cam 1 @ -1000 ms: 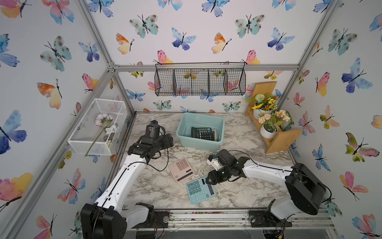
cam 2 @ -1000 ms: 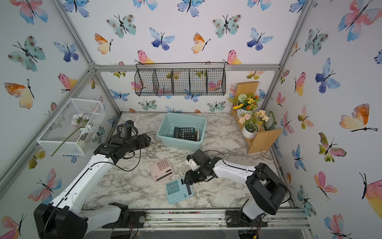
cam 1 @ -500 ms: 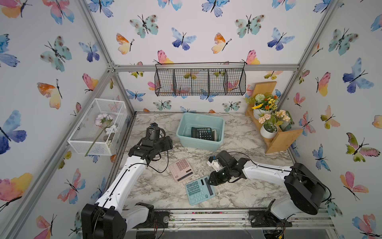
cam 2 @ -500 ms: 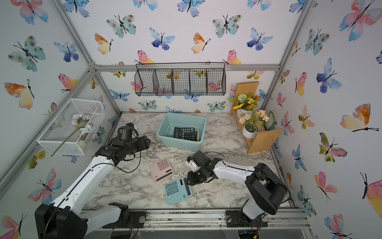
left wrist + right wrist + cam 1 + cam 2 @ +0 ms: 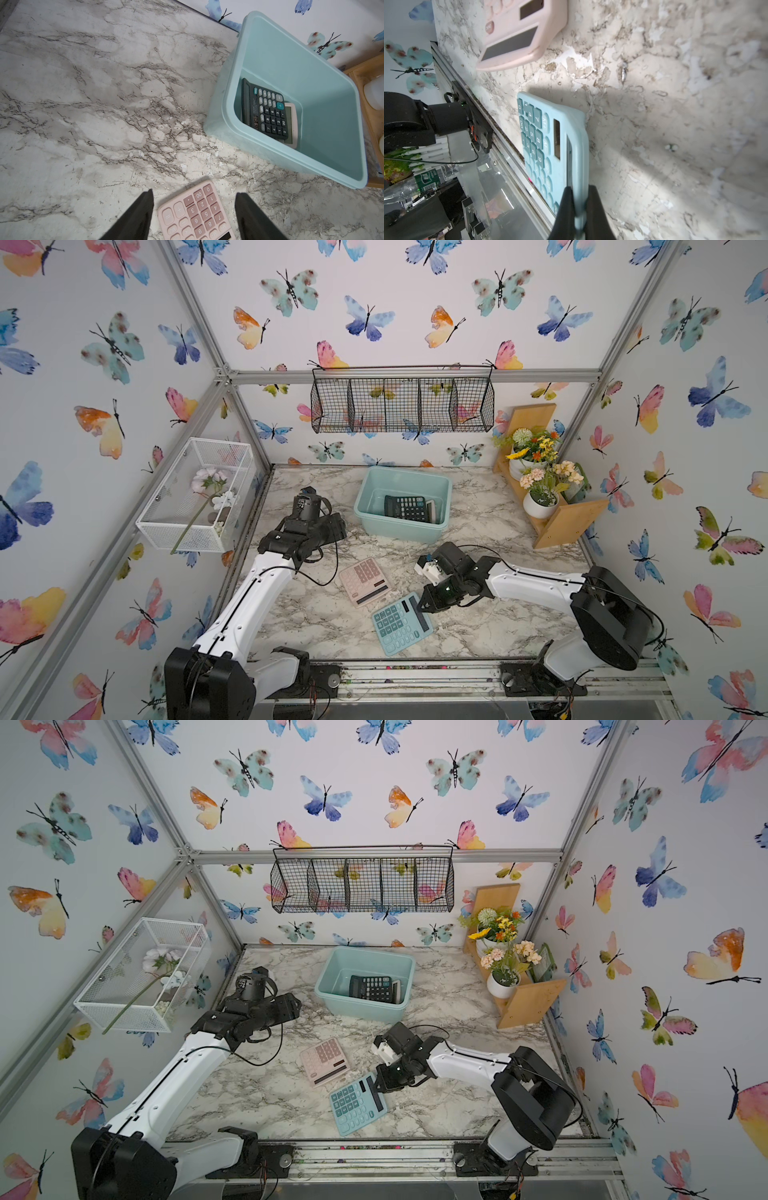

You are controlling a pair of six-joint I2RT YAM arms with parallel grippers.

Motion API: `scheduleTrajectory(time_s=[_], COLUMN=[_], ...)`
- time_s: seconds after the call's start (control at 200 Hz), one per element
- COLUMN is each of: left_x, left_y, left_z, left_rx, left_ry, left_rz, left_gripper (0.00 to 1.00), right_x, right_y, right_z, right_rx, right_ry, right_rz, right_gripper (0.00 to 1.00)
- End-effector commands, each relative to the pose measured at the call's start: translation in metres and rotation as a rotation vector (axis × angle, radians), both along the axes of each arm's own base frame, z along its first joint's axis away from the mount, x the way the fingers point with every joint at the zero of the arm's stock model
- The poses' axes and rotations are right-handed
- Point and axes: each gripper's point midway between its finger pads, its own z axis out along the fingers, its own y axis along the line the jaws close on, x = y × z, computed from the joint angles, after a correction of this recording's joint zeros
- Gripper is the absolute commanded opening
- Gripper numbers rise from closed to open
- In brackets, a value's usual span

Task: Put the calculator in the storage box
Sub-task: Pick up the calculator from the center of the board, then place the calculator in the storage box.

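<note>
Closing is what the right gripper [image 5: 424, 605] has done since the earlier frames: its jaws, apart a second ago, now pinch the display end of the teal calculator [image 5: 399, 624]. The calculator itself has shifted and turned slightly, near the front edge of the tabletop [image 5: 478, 626], about midway along it. The left arm has hardly shifted.

The right wrist view shows the grip that the top views hide: both black fingers [image 5: 566, 199] press either face of the teal calculator's [image 5: 542, 141] thick top edge. Whether that end is off the marble cannot be told. Its keys read 0, 00, 1 to 9 and M+.

The left gripper [image 5: 194, 192] stands wide open and holds nothing. Its wrist view frames the pink calculator [image 5: 197, 214] between the fingers, but in both top views that calculator [image 5: 365, 581] lies well apart from it, just beside the teal one toward the left edge. Its keys show 0, 00, digits, MU and M+.

The storage box [image 5: 399, 531] sits near the back edge, centre. Inside, a black calculator [image 5: 268, 112] leans on a pale calculator [image 5: 292, 124]; the left wrist view shows a label that looks like DEXIN, unreadable from above.
</note>
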Motion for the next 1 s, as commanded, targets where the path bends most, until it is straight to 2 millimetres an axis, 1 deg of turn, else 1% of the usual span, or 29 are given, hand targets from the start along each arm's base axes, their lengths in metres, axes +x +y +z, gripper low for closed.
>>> scheduleTrajectory(time_s=[0.0, 0.005, 0.095, 0.18, 0.25, 0.325, 0.4, 0.436, 0.441, 0.531, 0.576, 0.636, 0.751, 0.761, 0.826, 0.871, 0.881, 0.896, 0.901, 0.906, 0.911, 0.941, 0.991], left_x=[0.001, 0.001, 0.001, 0.003, 0.004, 0.005, 0.004, 0.004, 0.004, 0.002, 0.001, -0.001, -0.004, -0.005, -0.006, -0.007, -0.007, -0.007, -0.007, -0.007, -0.007, -0.008, -0.008], left_y=[0.003, 0.003, 0.005, 0.006, 0.007, 0.007, 0.008, 0.010, 0.010, 0.013, 0.014, 0.015, 0.015, 0.015, 0.014, 0.014, 0.014, 0.014, 0.014, 0.014, 0.015, 0.015, 0.014], left_z=[0.002, 0.002, 0.004, 0.005, 0.006, 0.008, 0.011, 0.013, 0.013, 0.017, 0.019, 0.020, 0.019, 0.019, 0.019, 0.019, 0.019, 0.019, 0.019, 0.019, 0.019, 0.020, 0.020], left_rx=[0.000, -0.001, -0.002, -0.006, -0.012, -0.019, -0.022, -0.023, -0.023, -0.025, -0.029, -0.030, -0.035, -0.035, -0.039, -0.040, -0.040, -0.040, -0.040, -0.040, -0.040, -0.041, -0.043], left_ry=[-0.015, -0.015, -0.023, -0.027, -0.032, -0.038, -0.047, -0.052, -0.053, -0.066, -0.069, -0.071, -0.070, -0.069, -0.069, -0.070, -0.070, -0.071, -0.071, -0.071, -0.071, -0.072, -0.070], left_rz=[-0.002, -0.001, 0.002, 0.004, 0.005, 0.006, 0.011, 0.013, 0.015, 0.024, 0.026, 0.028, 0.026, 0.027, 0.023, 0.023, 0.023, 0.024, 0.023, 0.024, 0.026, 0.025, 0.022], left_gripper=[0.67, 0.67, 0.67, 0.67, 0.66, 0.66, 0.66, 0.66, 0.66, 0.66, 0.66, 0.66, 0.66, 0.66, 0.66, 0.66, 0.66, 0.67, 0.67, 0.67, 0.67, 0.66, 0.66], right_x=[0.006, 0.006, 0.011, 0.015, 0.024, 0.043, 0.070, 0.082, 0.087, 0.130, 0.151, 0.181, 0.236, 0.241, 0.265, 0.278, 0.280, 0.285, 0.287, 0.288, 0.290, 0.297, 0.308], right_y=[-0.016, -0.016, -0.025, -0.028, -0.031, -0.029, -0.026, -0.024, -0.025, -0.020, -0.017, -0.016, -0.010, -0.009, -0.001, 0.007, 0.009, 0.011, 0.013, 0.013, 0.014, 0.019, 0.026], right_z=[0.036, 0.036, 0.075, 0.110, 0.136, 0.164, 0.186, 0.194, 0.196, 0.214, 0.218, 0.227, 0.234, 0.231, 0.227, 0.220, 0.221, 0.217, 0.218, 0.214, 0.216, 0.209, 0.195], right_rx=[-0.062, -0.062, -0.081, -0.057, -0.049, -0.025, -0.008, -0.003, -0.003, 0.028, 0.044, 0.066, 0.117, 0.116, 0.145, 0.163, 0.170, 0.170, 0.175, 0.172, 0.178, 0.186, 0.195], right_ry=[-0.104, -0.104, -0.174, -0.235, -0.281, -0.333, -0.388, -0.408, -0.415, -0.464, -0.475, -0.496, -0.493, -0.486, -0.465, -0.443, -0.442, -0.433, -0.434, -0.425, -0.427, -0.406, -0.370], right_rz=[0.014, 0.014, 0.013, -0.003, -0.022, -0.064, -0.119, -0.140, -0.151, -0.221, -0.248, -0.290, -0.361, -0.366, -0.386, -0.387, -0.387, -0.388, -0.389, -0.390, -0.390, -0.391, -0.395], right_gripper=[0.02, 0.02, 0.02, 0.02, 0.02, 0.02, 0.02, 0.02, 0.02, 0.02, 0.02, 0.02, 0.02, 0.02, 0.02, 0.02, 0.02, 0.02, 0.02, 0.02, 0.02, 0.02, 0.02])
